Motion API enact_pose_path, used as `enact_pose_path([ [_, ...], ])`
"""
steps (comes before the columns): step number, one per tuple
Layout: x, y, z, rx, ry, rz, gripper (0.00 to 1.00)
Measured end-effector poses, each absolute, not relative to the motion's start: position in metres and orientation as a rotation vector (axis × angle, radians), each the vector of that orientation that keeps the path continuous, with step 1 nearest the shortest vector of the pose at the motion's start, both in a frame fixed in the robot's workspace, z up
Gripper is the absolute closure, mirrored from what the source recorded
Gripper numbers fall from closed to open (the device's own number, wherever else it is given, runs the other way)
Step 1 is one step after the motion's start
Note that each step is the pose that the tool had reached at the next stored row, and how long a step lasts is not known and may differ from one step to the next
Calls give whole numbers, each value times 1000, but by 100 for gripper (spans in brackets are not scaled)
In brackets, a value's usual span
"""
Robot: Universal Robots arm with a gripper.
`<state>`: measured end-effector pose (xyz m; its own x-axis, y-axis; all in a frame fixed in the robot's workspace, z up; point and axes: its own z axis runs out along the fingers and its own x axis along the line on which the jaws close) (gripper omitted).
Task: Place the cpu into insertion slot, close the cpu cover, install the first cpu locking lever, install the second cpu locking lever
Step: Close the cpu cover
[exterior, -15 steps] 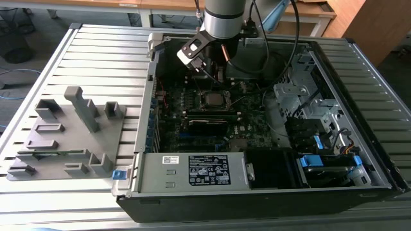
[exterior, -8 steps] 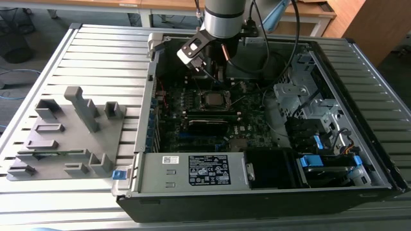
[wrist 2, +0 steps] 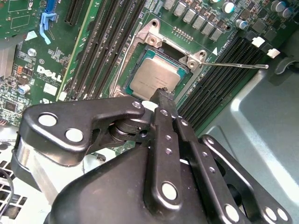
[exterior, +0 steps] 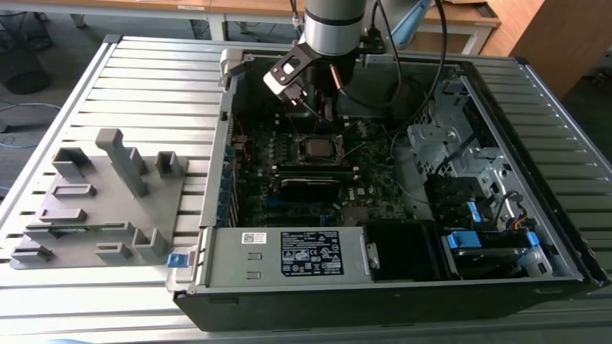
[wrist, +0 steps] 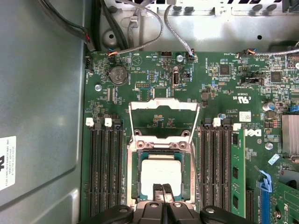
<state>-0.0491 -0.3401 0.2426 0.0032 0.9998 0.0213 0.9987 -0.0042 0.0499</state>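
Observation:
The cpu (wrist: pixel 161 173), a flat square chip with a silver-grey top, lies in the insertion slot (wrist: pixel 130 173) on the green motherboard. It shows too in the second wrist view (wrist 2: pixel 152 78) and in the exterior view (exterior: pixel 314 148). The cpu cover (wrist: pixel 163 104), a thin silver frame with a square window, stands folded open on the far side of the slot. My gripper (wrist: pixel 162 188) hangs just over the chip's near edge, fingers shut together with nothing between them (wrist 2: pixel 162 93). A thin locking lever (wrist 2: pixel 238 65) sticks out free beside the slot.
Long black memory slots (wrist: pixel 105 172) flank the socket, one holding a green module (wrist: pixel 236 172). The open case has a labelled power supply box (exterior: pixel 287 254) at the front, a drive cage (exterior: pixel 449 143) and cables. A grey fixture rack (exterior: pixel 105 193) stands on the slatted table.

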Motion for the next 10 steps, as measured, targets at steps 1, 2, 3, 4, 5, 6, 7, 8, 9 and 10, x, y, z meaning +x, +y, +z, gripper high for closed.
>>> enact_pose_path([
  [1,-49,-340,243,2210,2202,78,89],
  [2,-49,-340,243,2210,2202,78,89],
  [3,-49,-340,243,2210,2202,78,89],
  [4,-49,-340,243,2210,2202,78,89],
  [5,-49,-340,243,2210,2202,78,89],
  [6,-49,-340,244,2210,2202,77,89],
  [7,-49,-340,244,2210,2202,77,89],
  [8,-49,-340,244,2210,2202,78,89],
  [9,-49,-340,245,2210,2202,78,89],
  [10,-49,-340,246,2210,2202,78,89],
])
